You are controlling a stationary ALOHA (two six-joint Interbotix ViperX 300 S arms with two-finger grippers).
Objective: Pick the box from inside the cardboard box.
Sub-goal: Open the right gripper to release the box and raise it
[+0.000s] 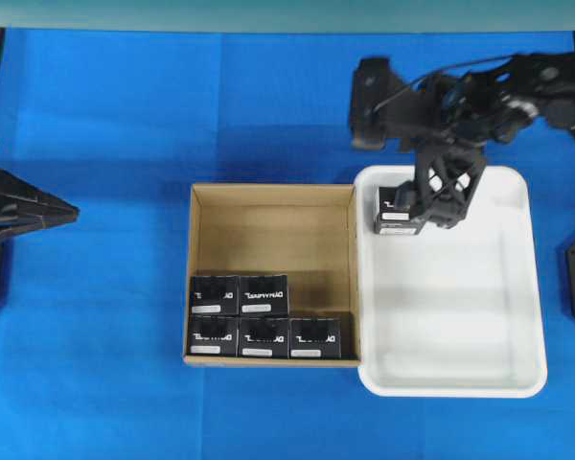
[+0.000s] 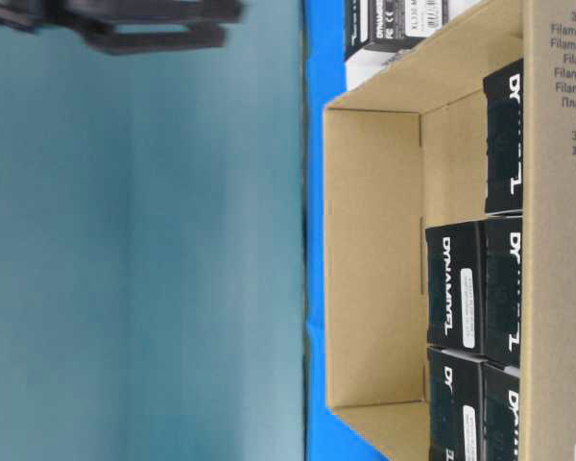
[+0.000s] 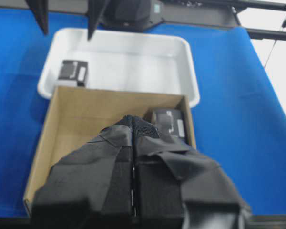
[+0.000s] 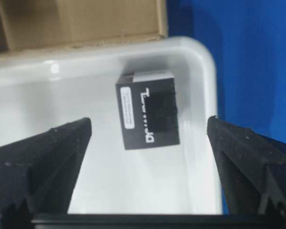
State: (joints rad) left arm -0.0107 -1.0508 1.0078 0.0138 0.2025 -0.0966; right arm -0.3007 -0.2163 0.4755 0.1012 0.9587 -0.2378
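The brown cardboard box (image 1: 268, 235) stands mid-table. Several black boxes (image 1: 264, 295) with white lettering sit along its near wall; they also show in the table-level view (image 2: 461, 298). One more black box (image 1: 395, 213) lies in the far left corner of the white tray (image 1: 450, 307). My right gripper (image 1: 446, 199) hovers over that box, open and empty. In the right wrist view the box (image 4: 148, 109) lies flat on the tray floor, apart from my wide-spread fingers (image 4: 47, 157). My left gripper (image 1: 67, 211) is shut and empty, far left of the carton.
The tray touches the carton's right wall. The far half of the carton floor is bare. In the left wrist view the carton (image 3: 81, 114) and tray (image 3: 128, 57) lie beyond my shut left gripper (image 3: 133, 131). Blue cloth covers the table.
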